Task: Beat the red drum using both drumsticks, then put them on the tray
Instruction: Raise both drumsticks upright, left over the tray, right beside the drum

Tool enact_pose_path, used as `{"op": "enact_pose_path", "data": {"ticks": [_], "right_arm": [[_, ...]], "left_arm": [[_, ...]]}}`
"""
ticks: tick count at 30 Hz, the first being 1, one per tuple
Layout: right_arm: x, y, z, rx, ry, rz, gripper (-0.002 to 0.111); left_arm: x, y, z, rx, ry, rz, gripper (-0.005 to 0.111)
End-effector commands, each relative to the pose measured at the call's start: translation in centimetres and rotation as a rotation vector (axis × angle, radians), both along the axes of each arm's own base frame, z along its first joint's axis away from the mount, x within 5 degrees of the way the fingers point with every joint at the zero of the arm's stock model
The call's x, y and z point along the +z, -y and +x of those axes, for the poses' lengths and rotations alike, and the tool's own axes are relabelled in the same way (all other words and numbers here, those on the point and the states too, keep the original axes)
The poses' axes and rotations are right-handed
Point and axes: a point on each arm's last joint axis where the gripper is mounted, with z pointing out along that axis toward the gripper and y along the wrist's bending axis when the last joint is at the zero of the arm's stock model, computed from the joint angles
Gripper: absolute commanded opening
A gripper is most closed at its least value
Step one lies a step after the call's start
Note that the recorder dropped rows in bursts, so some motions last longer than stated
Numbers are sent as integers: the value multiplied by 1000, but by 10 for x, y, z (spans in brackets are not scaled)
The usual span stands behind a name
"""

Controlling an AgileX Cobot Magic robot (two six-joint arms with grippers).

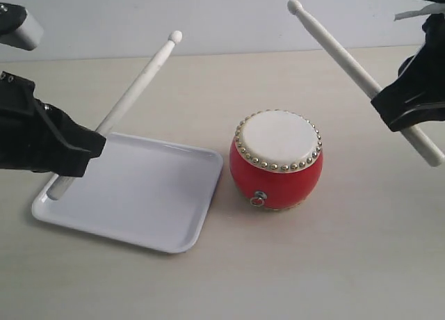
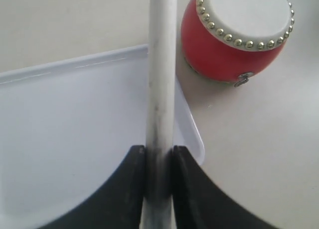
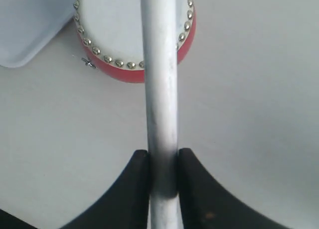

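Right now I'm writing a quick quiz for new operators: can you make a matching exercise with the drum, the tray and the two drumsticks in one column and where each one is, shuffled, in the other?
Things
1. red drum
2. white tray
3. left drumstick
4. right drumstick

Places
A. clamped in the right gripper, raised to the right of the drum
B. flat on the table, left of the drum in the exterior view
C. upright on the table, cream skin up
D. clamped in the left gripper, lower end over the tray

Pairs: 1-C, 2-B, 3-D, 4-A
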Motion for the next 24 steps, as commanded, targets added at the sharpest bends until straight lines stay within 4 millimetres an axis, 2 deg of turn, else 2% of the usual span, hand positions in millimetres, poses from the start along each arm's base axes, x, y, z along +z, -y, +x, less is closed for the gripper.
{"op": "enact_pose_path", "data": {"ticks": [1,8,12,18,24], "right_arm": [[1,4,-6,6,-29,-21,0],[-30,10,-2,-9,-128,-135,0],[-33,6,-5,-13,-165,-84,0],[-33,0,-8,-6,-201,-17,0],[-49,0,-9,-8,-258,-51,0]], "left_arm": [[1,0,-4,-49,-5,34,0],[0,0,-3,-36,-24,30,0],[1,1,-3,-35,-20,17,0],[-1,14,-11,-131,-7,37,0],[-13,21,-5,-146,-41,67,0]]}}
